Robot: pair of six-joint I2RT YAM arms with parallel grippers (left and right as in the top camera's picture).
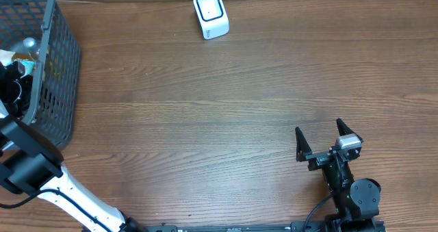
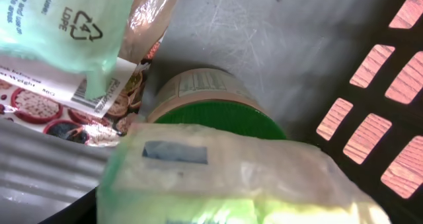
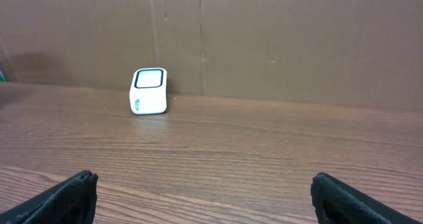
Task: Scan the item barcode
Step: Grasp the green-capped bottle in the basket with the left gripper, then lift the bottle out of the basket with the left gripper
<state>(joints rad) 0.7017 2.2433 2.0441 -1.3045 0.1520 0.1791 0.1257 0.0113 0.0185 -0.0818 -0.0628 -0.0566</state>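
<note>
Left arm reaches into the black mesh basket (image 1: 60, 74) at the table's (image 1: 205, 129) far left corner. The left gripper (image 1: 18, 76) sits low among the contents; whether its jaws are open or closed cannot be told.

Basket contents, seen from the left wrist:
- A green-lidded jar (image 2: 215, 112) standing upright on the grey floor.
- A clear yellowish bag (image 2: 225, 178) across the foreground, overlapping the jar.
- A pale green LDPE pouch (image 2: 63, 32) at upper left.
- A printed food packet (image 2: 46, 108) beneath the pouch, with a white barcode label (image 2: 89, 92) showing.

The white barcode scanner (image 1: 210, 14) stands at the far edge of the table, well apart from the basket.

Right gripper (image 1: 320, 139) hovers at the near right with its jaws spread wide, holding nothing.
</note>
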